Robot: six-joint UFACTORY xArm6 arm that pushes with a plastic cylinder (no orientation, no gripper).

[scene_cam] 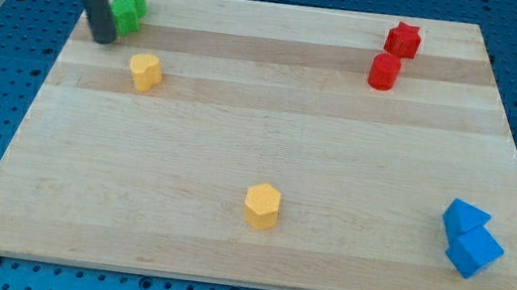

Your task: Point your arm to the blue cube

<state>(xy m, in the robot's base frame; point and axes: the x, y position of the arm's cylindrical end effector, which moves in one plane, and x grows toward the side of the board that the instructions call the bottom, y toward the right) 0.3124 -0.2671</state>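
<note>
Camera view: my tip (103, 38) beside green block (128, 7); blue cube (474, 252) well apart.

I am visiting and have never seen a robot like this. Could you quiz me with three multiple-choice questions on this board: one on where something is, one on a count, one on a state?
1. Where are the blue blocks?
A. the view's top left
B. the view's bottom right
C. the middle

2. How many yellow blocks are on the board?
A. one
B. two
C. three

3. How do the two blue blocks stand to each other?
A. touching
B. far apart
C. stacked

Answers:
1 B: the blue cube and the other blue block sit near the wooden board's bottom right corner, far from my tip, which is beside the green blocks at top left.
2 B: one yellow block at upper left, another yellow block at bottom centre.
3 A: they are side by side with no gap.
</note>
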